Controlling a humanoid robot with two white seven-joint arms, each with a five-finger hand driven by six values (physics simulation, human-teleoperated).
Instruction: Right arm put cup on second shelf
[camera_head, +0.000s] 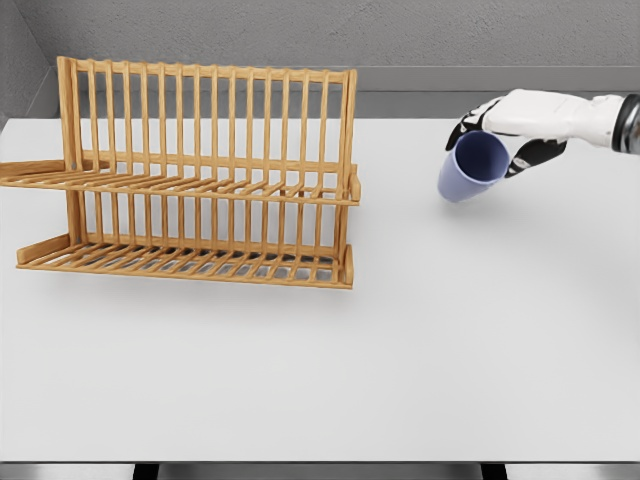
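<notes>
Lilac cup held tilted above the white bench

The plain cup (472, 167) is tipped so its open mouth faces the camera, well right of the wooden two-tier rack (190, 175). The right hand (515, 135) reaches in from the right edge, dark fingers wrapped around the cup's upper side.

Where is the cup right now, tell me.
In the head view the cup is at the upper right, held tilted in the right hand above the white table, well to the right of the wooden rack and apart from it.
</notes>
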